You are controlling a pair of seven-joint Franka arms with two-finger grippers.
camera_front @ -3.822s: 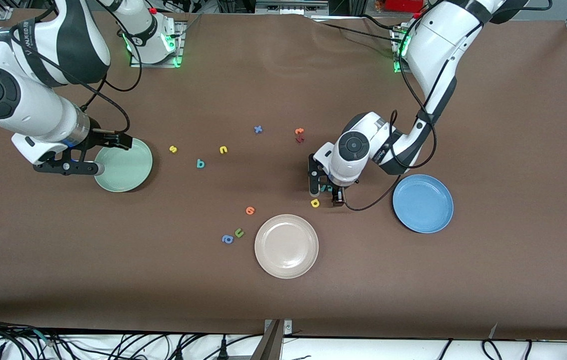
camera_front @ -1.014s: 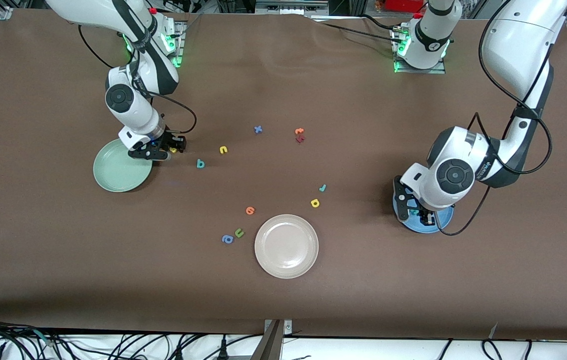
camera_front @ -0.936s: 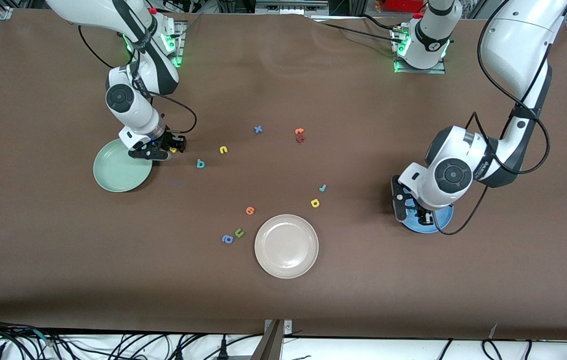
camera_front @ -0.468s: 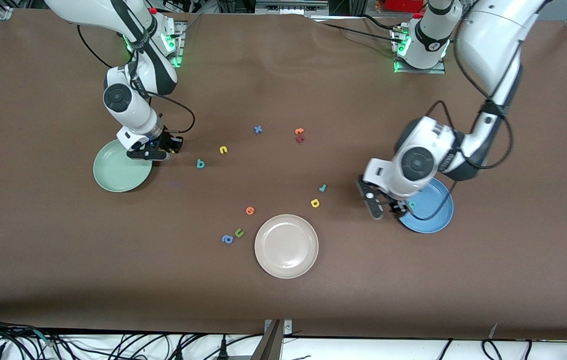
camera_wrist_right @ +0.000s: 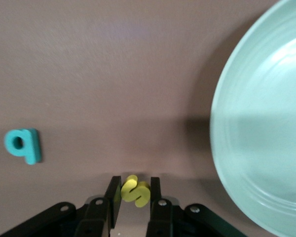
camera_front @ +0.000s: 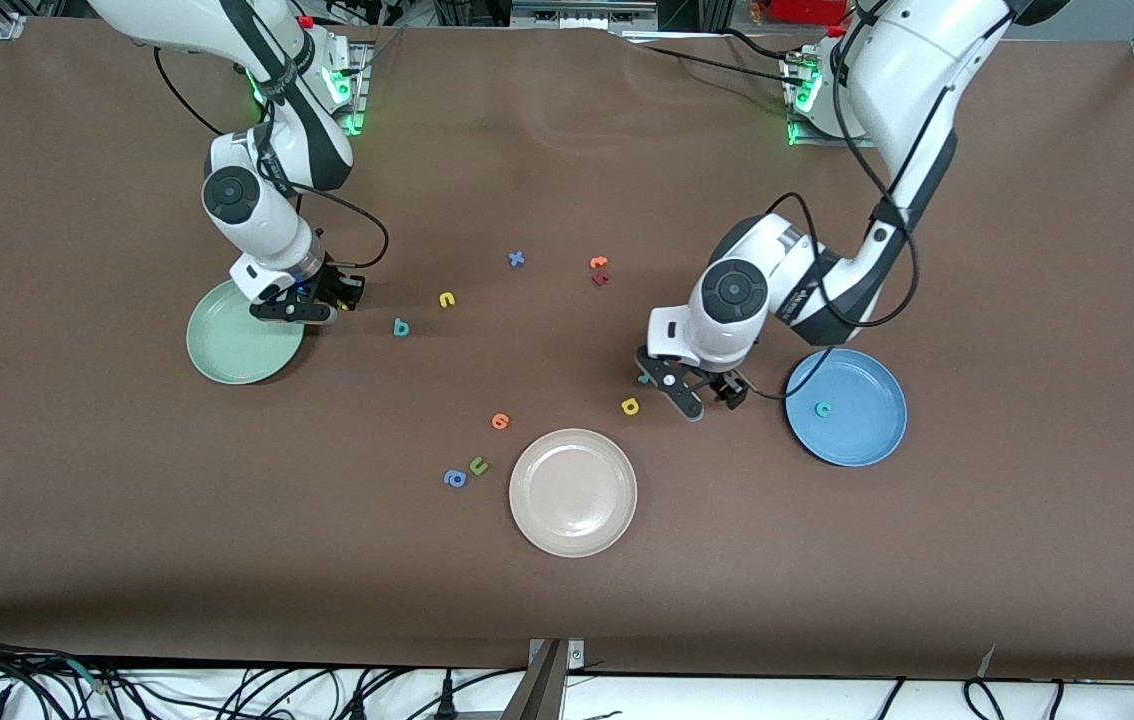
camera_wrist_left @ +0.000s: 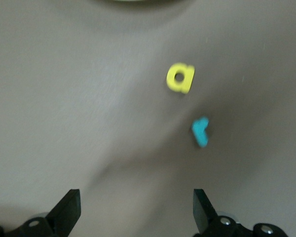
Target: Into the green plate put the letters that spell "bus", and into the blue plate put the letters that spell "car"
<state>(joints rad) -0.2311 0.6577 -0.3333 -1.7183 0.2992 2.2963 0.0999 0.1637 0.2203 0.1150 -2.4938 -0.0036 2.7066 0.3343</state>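
Since a second ago the left end effector (camera_front: 705,397) has left the blue plate (camera_front: 872,440) and now hangs over the bare bench (camera_front: 567,600) between the teal "r" (camera_front: 643,378) and that plate, its fingers spread wide with nothing between them. The teal "c" (camera_front: 823,408) it carried lies in the blue plate. The left wrist view shows the yellow "a" (camera_wrist_left: 180,78) and the teal "r" close together on the bench ahead of the parted fingers (camera_wrist_left: 69,212); in the front view the "a" lies nearer the camera than the "r", just beside the beige plate (camera_front: 572,520).

Over the same second the right end effector (camera_front: 322,300) has closed; it sits low at the bench beside the green plate (camera_front: 227,355), toward the middle of the bench. Its fingers are pinched on the yellow "s" (camera_wrist_right: 134,191), seen clamped between them in the right wrist view, with the plate rim near it and nothing in the plate.

The teal "b" (camera_front: 401,327) and the yellow "u" (camera_front: 446,299) lie on the bench between the green plate and the centre. An orange letter (camera_front: 499,421), a green "u" (camera_front: 478,465) and a blue "a" (camera_front: 454,479) lie near the beige plate; a blue "x" (camera_front: 516,259) and an orange and a dark red letter (camera_front: 599,270) lie farther from the camera.
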